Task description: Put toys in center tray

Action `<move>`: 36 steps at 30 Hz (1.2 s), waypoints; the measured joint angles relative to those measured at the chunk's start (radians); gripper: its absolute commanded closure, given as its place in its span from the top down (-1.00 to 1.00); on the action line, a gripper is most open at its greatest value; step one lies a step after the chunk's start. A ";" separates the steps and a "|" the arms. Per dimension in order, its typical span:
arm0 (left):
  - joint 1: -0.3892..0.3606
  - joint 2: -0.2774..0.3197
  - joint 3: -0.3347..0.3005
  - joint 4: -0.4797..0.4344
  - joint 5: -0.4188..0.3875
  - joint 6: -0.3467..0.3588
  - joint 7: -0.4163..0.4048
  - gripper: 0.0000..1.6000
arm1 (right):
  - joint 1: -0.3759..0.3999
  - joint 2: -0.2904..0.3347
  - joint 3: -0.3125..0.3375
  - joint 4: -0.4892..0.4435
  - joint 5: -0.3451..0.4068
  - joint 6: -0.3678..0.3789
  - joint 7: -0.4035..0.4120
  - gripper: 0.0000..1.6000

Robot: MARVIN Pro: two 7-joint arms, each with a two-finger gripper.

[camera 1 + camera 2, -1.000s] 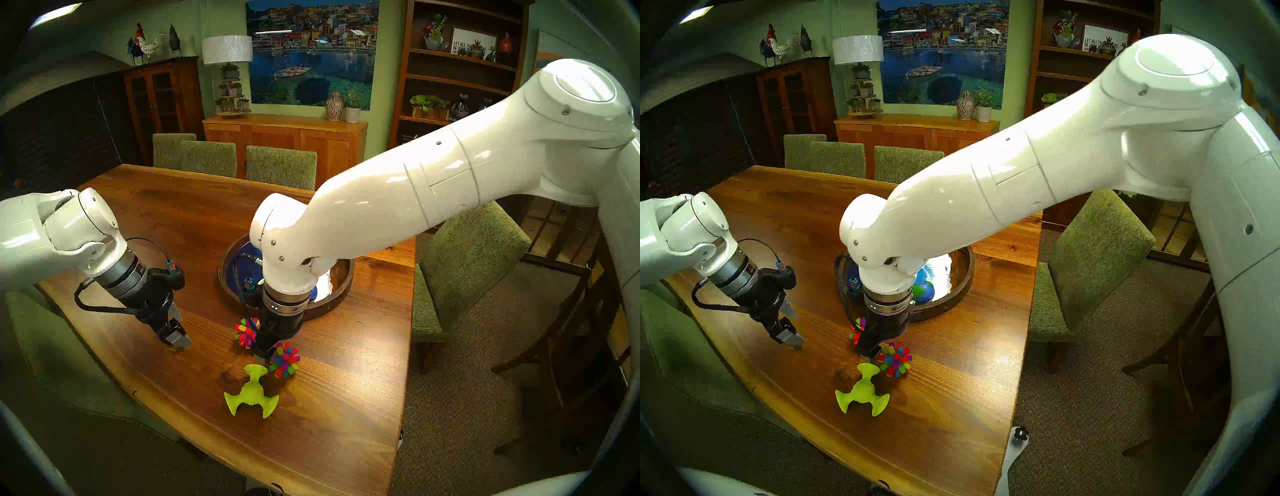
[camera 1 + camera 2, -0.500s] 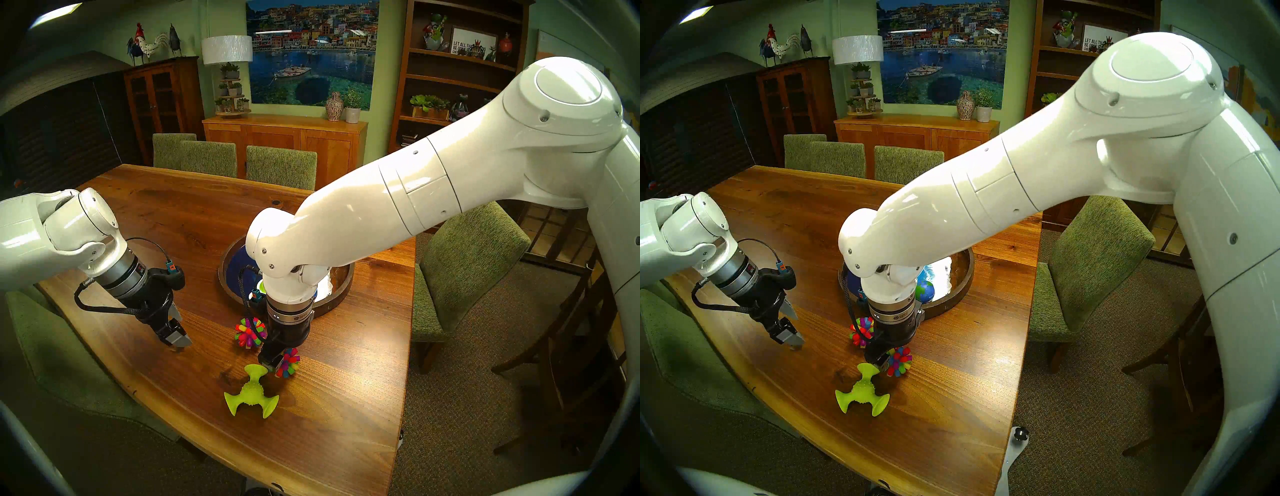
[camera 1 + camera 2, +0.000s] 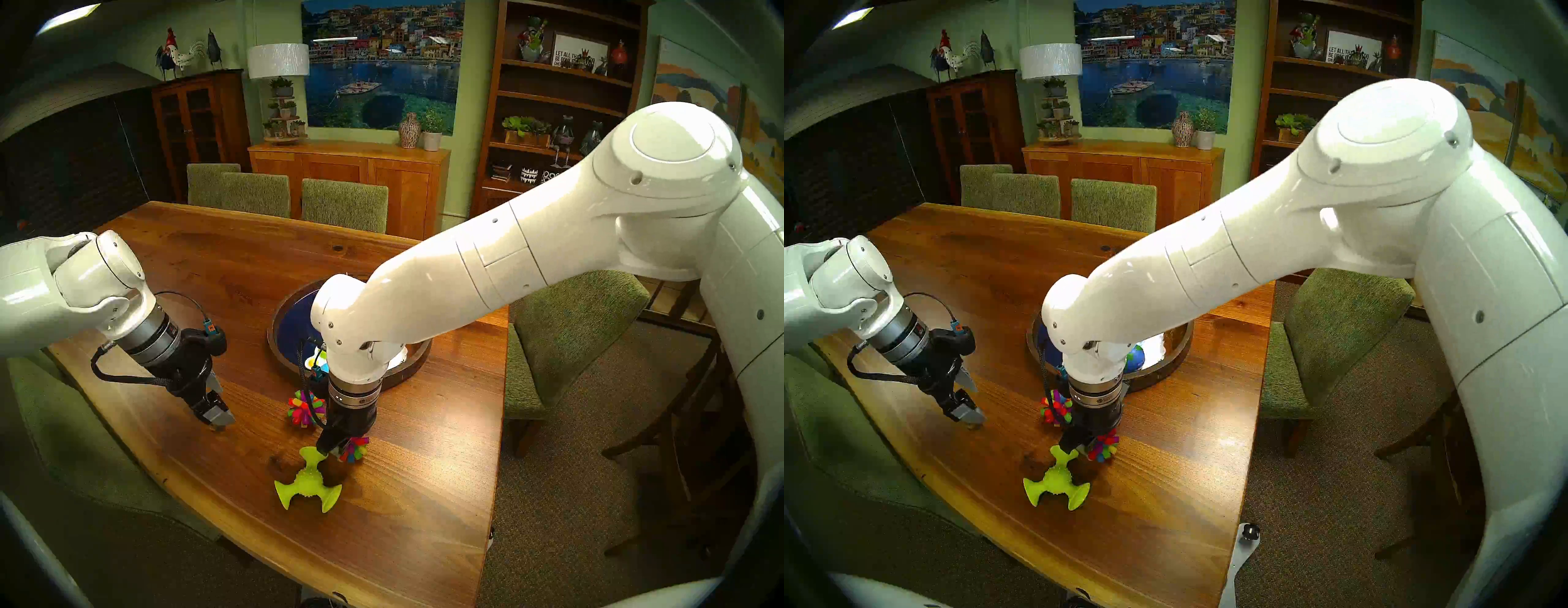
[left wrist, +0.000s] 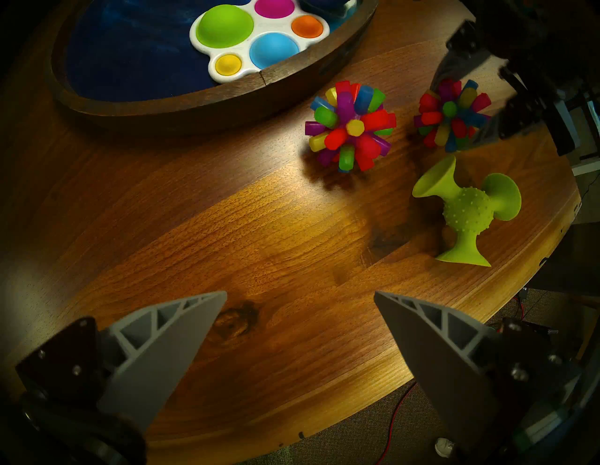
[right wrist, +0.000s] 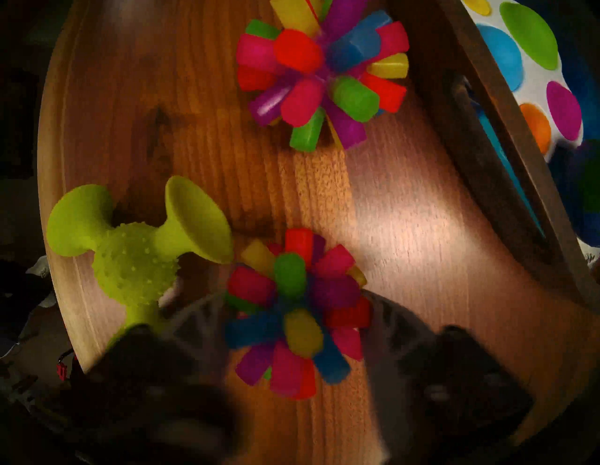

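Two multicoloured spiky balls lie on the wooden table in front of the round wooden-rimmed tray (image 3: 272, 335). My right gripper (image 3: 339, 452) is open and points down, with its fingers on either side of the nearer spiky ball (image 3: 355, 450), which also shows in the right wrist view (image 5: 295, 311). The other spiky ball (image 3: 303, 407) sits left of the wrist. The lime-green suction-cup toy (image 3: 307, 479) lies just in front of the gripper. The blue-green globe ball (image 3: 1136, 356) rests in the tray. My left gripper (image 3: 216, 409) is open and empty above the table's left side.
A white pop toy (image 4: 256, 35) with coloured domes lies in the tray. Green upholstered chairs (image 3: 564, 335) stand at the table's right and far sides. The table's curved near edge (image 3: 382, 569) is just in front of the lime toy.
My right gripper moved toward the near edge and down, from between the two spiky balls to straddle the nearer one. The right elbow dropped. The left arm has not moved.
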 measured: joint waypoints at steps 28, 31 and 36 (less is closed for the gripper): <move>0.000 0.000 0.000 0.000 0.000 -0.001 0.000 1.00 | 0.162 0.130 0.089 -0.001 -0.024 0.147 -0.044 -1.00; 0.000 0.000 0.000 0.000 0.000 -0.001 0.000 1.00 | 0.163 0.121 0.092 0.045 -0.039 0.161 -0.032 -1.00; 0.000 0.000 0.000 0.000 0.000 -0.001 0.000 1.00 | 0.155 0.100 0.088 0.120 -0.072 0.172 -0.014 -1.00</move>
